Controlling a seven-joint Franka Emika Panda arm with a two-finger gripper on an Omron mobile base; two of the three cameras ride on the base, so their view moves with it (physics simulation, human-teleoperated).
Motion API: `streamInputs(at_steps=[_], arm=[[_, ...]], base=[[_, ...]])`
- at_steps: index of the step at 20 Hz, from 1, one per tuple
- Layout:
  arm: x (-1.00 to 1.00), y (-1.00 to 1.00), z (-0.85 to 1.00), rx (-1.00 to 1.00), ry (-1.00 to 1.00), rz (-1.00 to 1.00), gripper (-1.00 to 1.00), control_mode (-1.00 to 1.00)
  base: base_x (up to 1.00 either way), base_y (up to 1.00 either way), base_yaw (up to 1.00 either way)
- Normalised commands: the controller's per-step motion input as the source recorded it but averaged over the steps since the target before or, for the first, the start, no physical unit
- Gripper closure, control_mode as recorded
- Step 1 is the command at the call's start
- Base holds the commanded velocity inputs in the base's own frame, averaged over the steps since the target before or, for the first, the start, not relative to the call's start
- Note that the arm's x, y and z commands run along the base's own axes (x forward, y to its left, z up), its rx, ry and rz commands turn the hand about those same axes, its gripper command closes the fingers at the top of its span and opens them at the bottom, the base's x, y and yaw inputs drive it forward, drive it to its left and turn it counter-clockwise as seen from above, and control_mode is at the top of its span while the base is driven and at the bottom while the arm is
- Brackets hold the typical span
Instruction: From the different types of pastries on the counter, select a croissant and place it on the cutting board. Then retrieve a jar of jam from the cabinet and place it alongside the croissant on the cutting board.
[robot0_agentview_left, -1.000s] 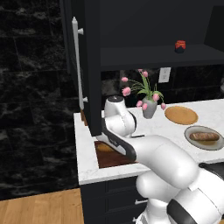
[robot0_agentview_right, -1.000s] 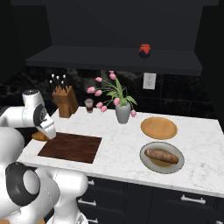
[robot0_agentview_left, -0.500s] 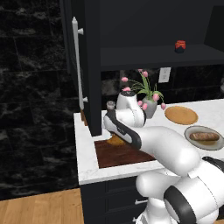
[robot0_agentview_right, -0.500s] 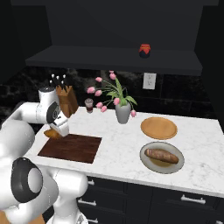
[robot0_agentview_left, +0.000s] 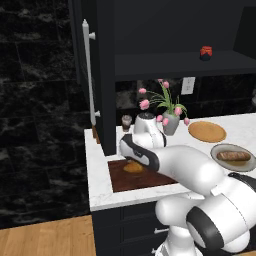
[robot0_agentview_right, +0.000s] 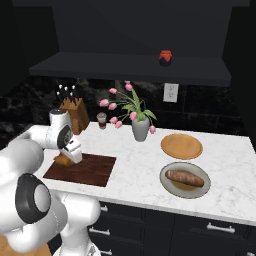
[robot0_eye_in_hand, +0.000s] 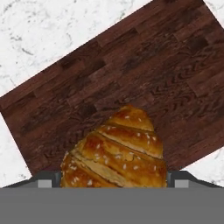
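The tall black cabinet (robot0_agentview_left: 105, 75) stood on the left with its door open and a long pale handle (robot0_agentview_left: 89, 75) running down it. On its dark shelf (robot0_agentview_right: 130, 69) sat the little red jar of jam (robot0_agentview_right: 165, 57), far off to the right side and well away from the arm. Below it lay the white counter (robot0_agentview_right: 140, 175) with faint grey lines, over dark drawers (robot0_agentview_right: 165, 232). The dark brown cutting board (robot0_agentview_right: 82, 170) lay flat near the left end of the counter. Behind the board were a knife block (robot0_agentview_right: 75, 112), a small brown cup (robot0_agentview_right: 102, 120) and a grey vase (robot0_agentview_right: 140, 129) of pink flowers. To the right of the vase lay a round wooden plate (robot0_agentview_right: 181, 146), and nearer the front a grey plate (robot0_agentview_right: 185, 180) held a long brown roll (robot0_agentview_right: 185, 177). The gripper (robot0_agentview_right: 64, 159) was low over the far left end of the board. In the hand view, the fingers (robot0_eye_in_hand: 47, 180) sat on both sides of the croissant (robot0_eye_in_hand: 116, 153), closed in on it and holding it. The golden croissant was over the board, close to one edge, with its pointed tip facing away from the hand. I could not tell if it was touching the wood.
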Motion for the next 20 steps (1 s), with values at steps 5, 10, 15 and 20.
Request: streamInputs(at_steps=[5,10,15,20], arm=[[0.00,0.00,-0.24,0.00,0.00,0.00,1.00,-1.00],[0.19,0.19,0.00,0.00,0.02,0.00,1.00,-1.00],[0.09,0.00,-0.05,0.00,0.00,0.00,1.00,-1.00],[0.04,0.00,-0.30,0.00,0.00,0.00,1.00,-1.00]], base=[[0.00,0.00,0.00],[0.00,0.00,0.00],[0.00,0.00,0.00],[0.00,0.00,0.00]])
